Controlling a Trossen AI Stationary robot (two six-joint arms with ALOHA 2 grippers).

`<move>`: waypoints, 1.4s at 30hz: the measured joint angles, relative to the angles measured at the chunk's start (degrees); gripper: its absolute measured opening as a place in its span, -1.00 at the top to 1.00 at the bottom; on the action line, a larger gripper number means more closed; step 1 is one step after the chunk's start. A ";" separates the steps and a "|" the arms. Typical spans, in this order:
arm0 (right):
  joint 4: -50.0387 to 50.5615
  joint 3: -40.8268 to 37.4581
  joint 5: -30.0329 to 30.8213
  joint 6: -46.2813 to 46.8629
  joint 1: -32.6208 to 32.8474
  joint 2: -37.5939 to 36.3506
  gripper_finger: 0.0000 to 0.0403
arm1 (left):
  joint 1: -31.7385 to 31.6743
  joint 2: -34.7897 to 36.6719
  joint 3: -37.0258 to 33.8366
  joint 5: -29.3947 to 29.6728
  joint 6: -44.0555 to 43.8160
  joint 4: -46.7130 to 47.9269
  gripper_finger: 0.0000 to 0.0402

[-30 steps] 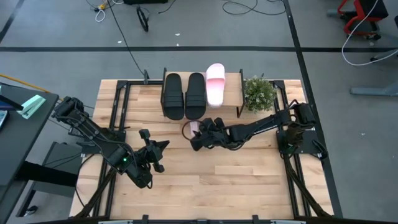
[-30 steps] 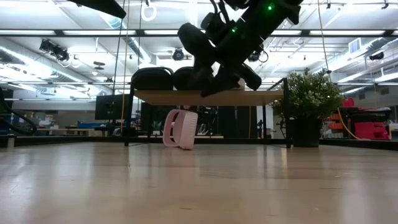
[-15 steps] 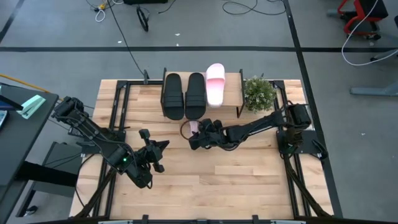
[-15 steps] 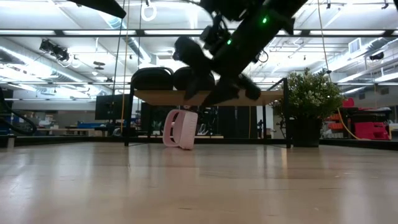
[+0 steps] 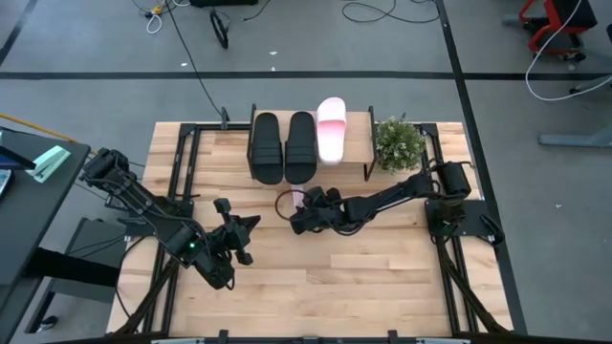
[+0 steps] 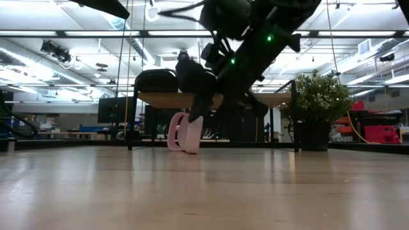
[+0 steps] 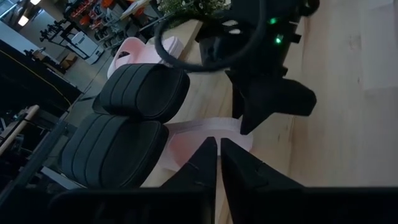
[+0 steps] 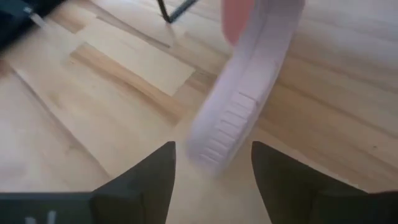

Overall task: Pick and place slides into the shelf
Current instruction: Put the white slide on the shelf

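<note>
The shelf stands at the table's far side with two black slides and one pink slide lying on its top board. The second pink slide stands on its side edge on the table, just in front of the shelf. My right gripper is open, low beside this slide, its fingers on either side of the slide's near end without visible touch. My left gripper waits shut toward the table's left near part.
A potted plant stands just right of the shelf. Bare wooden tabletop stretches along the near side. The shelf's black legs stand close behind the standing slide.
My right gripper has come down, closing in on the standing pink slide. Its fingers now reach the slide's near end. The slide itself has stayed in place.
</note>
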State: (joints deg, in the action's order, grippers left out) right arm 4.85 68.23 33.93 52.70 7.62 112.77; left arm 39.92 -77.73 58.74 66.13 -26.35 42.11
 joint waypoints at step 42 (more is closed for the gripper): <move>-4.37 -0.02 -4.96 -2.17 -2.72 -0.13 0.98 | -0.01 0.04 0.00 0.02 0.04 -0.13 0.86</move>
State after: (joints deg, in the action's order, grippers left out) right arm 0.48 68.20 28.97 50.53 4.89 112.64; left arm 39.91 -77.69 58.74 66.15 -26.30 41.98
